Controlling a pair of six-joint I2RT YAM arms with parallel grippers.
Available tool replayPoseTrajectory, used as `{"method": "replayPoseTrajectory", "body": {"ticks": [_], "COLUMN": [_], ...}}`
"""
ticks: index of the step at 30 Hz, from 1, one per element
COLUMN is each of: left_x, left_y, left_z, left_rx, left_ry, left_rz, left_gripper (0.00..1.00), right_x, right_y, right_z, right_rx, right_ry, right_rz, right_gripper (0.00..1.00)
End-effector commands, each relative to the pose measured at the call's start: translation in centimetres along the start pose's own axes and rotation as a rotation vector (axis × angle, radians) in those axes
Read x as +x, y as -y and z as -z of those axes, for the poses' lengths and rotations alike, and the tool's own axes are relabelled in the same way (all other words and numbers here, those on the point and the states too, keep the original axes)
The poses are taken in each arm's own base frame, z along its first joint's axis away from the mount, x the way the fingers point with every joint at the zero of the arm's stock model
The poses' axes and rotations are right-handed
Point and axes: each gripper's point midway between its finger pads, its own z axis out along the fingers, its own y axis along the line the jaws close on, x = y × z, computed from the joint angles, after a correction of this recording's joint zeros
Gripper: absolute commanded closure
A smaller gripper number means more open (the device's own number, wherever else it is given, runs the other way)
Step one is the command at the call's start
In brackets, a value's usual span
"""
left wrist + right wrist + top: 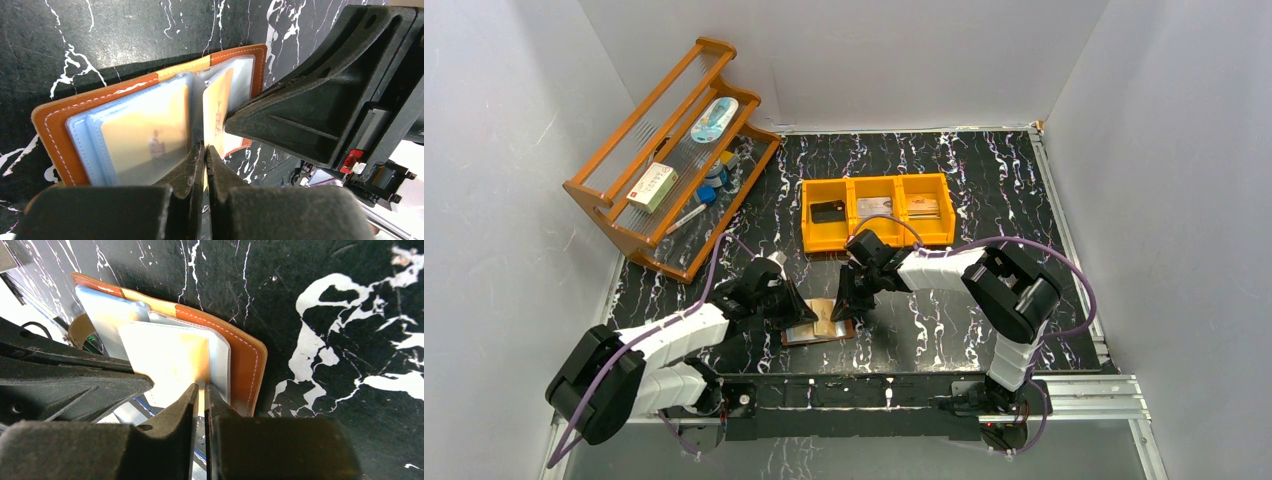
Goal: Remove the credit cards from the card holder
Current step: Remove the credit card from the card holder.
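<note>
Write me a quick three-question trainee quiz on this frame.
1. True or false: the card holder lies closed on the table.
2. How many compartments of the orange bin hold a credit card?
3. The left gripper and right gripper are: A) both at the card holder, B) both over the orange bin, C) one at each.

Key: 1 false, it lies open; 2 three; 3 A.

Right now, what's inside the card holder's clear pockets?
Tan credit cards show through the pale-blue pockets of the open card holder. How many more sit in the stacked pockets beneath is covered, and the left tool and right tool hide the near edges.
</note>
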Motion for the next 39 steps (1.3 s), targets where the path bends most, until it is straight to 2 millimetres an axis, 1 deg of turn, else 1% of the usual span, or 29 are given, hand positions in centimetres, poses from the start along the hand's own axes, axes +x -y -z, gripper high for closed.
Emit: {"method": "replayPoseTrajectory", "body": {"ticks": [1,3,5,7,9,12,19,22,25,29,31,33,34,35,37,38,39], "left_x": [-0.5,-0.3,-0.5,-0.9,-1.3,-1.4,-1.4,-1.7,-1.6,-1.2,-1.0,-0.9,-0.8,-0.7,-0.8,-1.0,-1.2], "left_y": [1.3,1.4,0.8,-0.1,-0.7,-1.3,-0.7,-0.1,1.1,2.1,2.6,2.7,2.7,2.3,1.2,0.8,0.2], "left_z": [0.2,0.1,0.3,0.7,1.5,2.0,1.8,1.7,1.5,0.9,0.6,0.3,0.2,0.2,0.2,0.5,0.8], "left_rx": [0.063,0.068,0.033,-0.019,-0.047,-0.064,-0.034,-0.018,0.040,0.105,0.134,0.145,0.146,0.123,0.053,0.019,-0.022], "left_ry": [0.014,0.004,0.017,0.053,0.082,0.090,0.066,0.069,0.050,0.016,0.003,-0.007,-0.017,-0.024,-0.016,-0.005,0.011], "left_rz": [-0.017,-0.015,0.001,0.013,0.011,0.012,-0.002,-0.018,-0.026,-0.001,0.011,0.018,0.023,0.030,0.032,0.027,0.022], "left_gripper": [1.00,1.00,1.00,1.00,1.00,1.00,1.00,1.00,0.84,0.75,0.74,0.75,0.78,0.83,0.97,1.00,1.00], "right_x": [1.8,1.7,1.7,1.6,1.4,1.3,1.1,1.0,0.8,0.9,0.9,1.0,1.0,1.0,0.9,0.8,0.5], "right_y": [6.0,6.1,6.4,6.8,7.1,7.1,7.0,6.5,6.0,5.9,6.0,6.0,6.1,6.1,6.2,6.4,6.5], "right_z": [-0.4,-0.4,-0.3,-0.2,0.0,0.1,0.0,0.0,0.0,-0.1,-0.1,-0.1,-0.2,-0.2,-0.1,0.1,0.3], "right_rx": [0.221,0.223,0.230,0.236,0.246,0.247,0.243,0.222,0.204,0.197,0.197,0.196,0.198,0.197,0.207,0.220,0.235], "right_ry": [-0.024,-0.022,-0.019,-0.012,-0.001,0.003,0.003,0.002,0.001,-0.007,-0.007,-0.007,-0.009,-0.008,0.000,0.009,0.023], "right_rz": [-0.054,-0.057,-0.071,-0.085,-0.092,-0.098,-0.095,-0.083,-0.072,-0.072,-0.073,-0.072,-0.073,-0.072,-0.076,-0.075,-0.075], "right_gripper": [0.82,0.82,0.82,0.82,0.82,0.82,0.83,0.83,0.82,0.82,0.82,0.82,0.82,0.82,0.82,0.82,0.82]}}
